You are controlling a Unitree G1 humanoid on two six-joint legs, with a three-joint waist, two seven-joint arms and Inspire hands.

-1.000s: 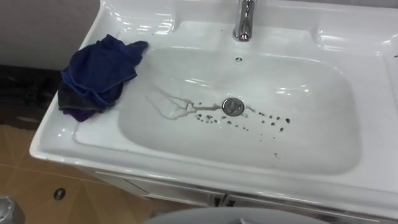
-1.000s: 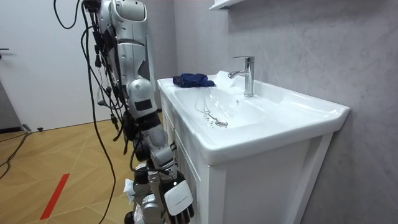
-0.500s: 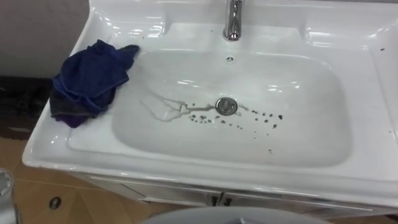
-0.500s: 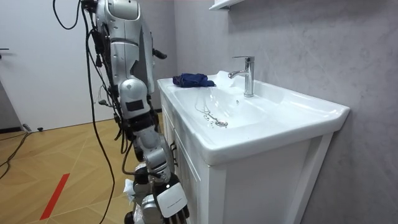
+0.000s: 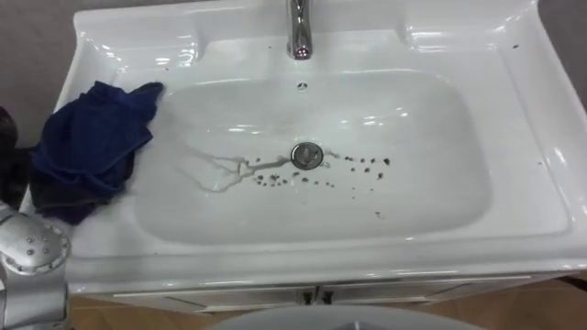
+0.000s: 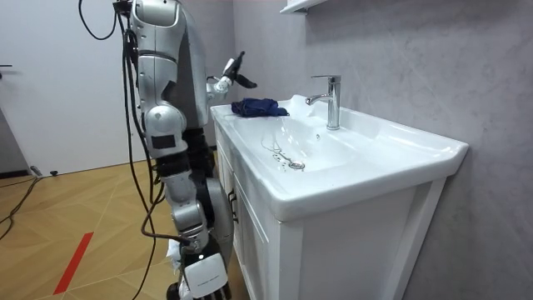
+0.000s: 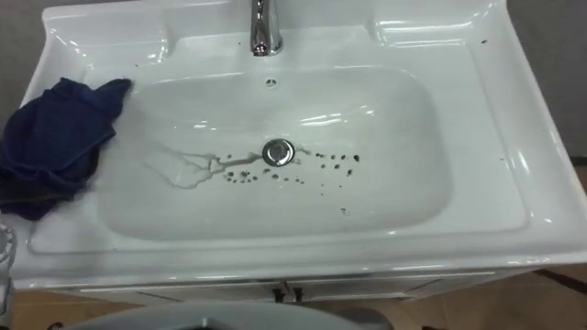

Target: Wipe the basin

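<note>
The white basin (image 5: 514,119) lies below me, with dark specks (image 5: 362,167) scattered right of the drain (image 5: 306,155) and a wet streak (image 5: 220,171) to its left. A dark blue cloth (image 5: 83,151) is bunched on the basin's left rim, nothing touching it. In the room view I stand at the vanity's front. My left hand (image 6: 234,73) is raised in the air just short of the cloth (image 6: 256,107), open with fingers spread. The silver part of my left arm (image 5: 32,252) shows at the lower left. My right hand (image 6: 202,279) hangs low beside the cabinet.
A chrome tap (image 5: 299,27) stands at the back middle of the basin. The white cabinet (image 6: 333,250) carries it against a grey wall, with a shelf (image 6: 300,7) above. Wooden floor with a red strip (image 6: 73,262) lies behind me.
My left arm has come up, bringing the hand level with the cloth. My right arm has swung down and back. The eye view has shifted, so the basin sits further left.
</note>
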